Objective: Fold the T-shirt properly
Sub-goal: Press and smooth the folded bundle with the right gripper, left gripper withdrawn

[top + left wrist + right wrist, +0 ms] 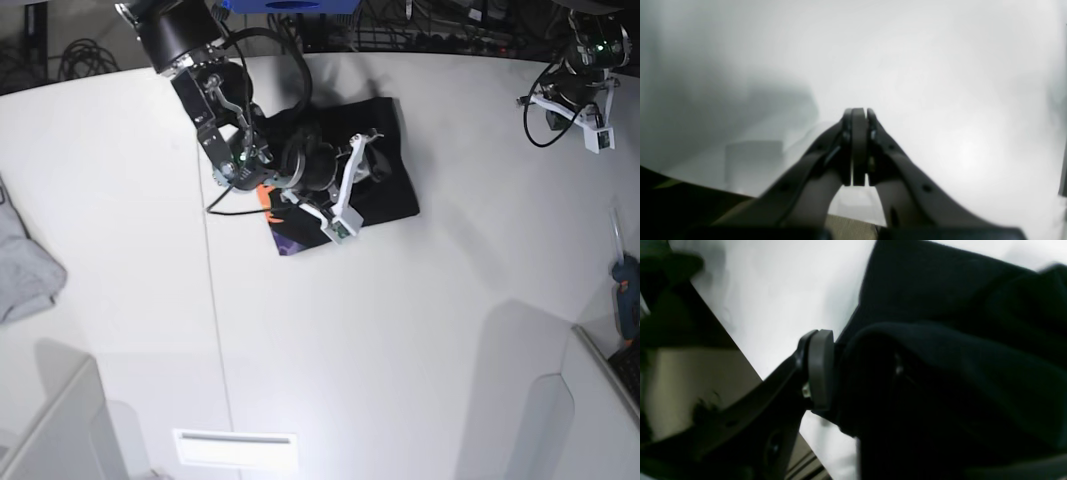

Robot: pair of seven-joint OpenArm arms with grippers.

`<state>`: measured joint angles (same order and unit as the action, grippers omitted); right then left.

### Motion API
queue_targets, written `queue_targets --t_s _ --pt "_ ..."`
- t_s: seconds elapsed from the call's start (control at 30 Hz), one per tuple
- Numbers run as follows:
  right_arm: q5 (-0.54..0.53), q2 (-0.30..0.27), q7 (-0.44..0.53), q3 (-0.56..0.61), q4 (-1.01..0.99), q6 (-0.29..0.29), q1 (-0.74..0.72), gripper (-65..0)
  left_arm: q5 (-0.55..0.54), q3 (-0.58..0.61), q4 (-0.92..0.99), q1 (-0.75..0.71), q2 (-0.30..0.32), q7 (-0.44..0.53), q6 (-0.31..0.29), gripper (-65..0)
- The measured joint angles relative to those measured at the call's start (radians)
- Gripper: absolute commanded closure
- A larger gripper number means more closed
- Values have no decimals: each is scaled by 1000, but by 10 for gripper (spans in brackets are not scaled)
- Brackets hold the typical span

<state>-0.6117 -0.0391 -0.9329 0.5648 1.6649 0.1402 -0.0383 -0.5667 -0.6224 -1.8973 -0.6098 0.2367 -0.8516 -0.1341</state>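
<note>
Lying on white table (400, 330) black T-shirt (395, 190), right pincer (857, 373) part open above it, left pincer (858, 146) closed, empty

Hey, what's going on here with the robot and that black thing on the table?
The robot is folding a black T-shirt on a white table. The right gripper is above the bunched shirt, with its jaws part open; a bit of purple and orange print shows at the shirt's near corner. The left gripper is shut on nothing and parked off at the table's far edge. A light grey garment lies apart at the other side.
</note>
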Motion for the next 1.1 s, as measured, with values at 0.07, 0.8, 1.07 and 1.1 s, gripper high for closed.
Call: queue_targets --t_s 0.07,0.8,1.07,1.1 --pt "22 10 35 60 1 -1 -12 -204 -2 -6 0 -2 0 -2 0 0" --pt "278 -20 -74 113 369 -39 41 0 1 -83 60 6 1 -2 -5 0" --pt "284 -90 2 -146 324 -43 103 0 5 -147 64 5 -2 1 -122 0" --pt "279 -98 12 -165 315 -43 102 0 5 -148 64 3 -5 -2 -122 0"
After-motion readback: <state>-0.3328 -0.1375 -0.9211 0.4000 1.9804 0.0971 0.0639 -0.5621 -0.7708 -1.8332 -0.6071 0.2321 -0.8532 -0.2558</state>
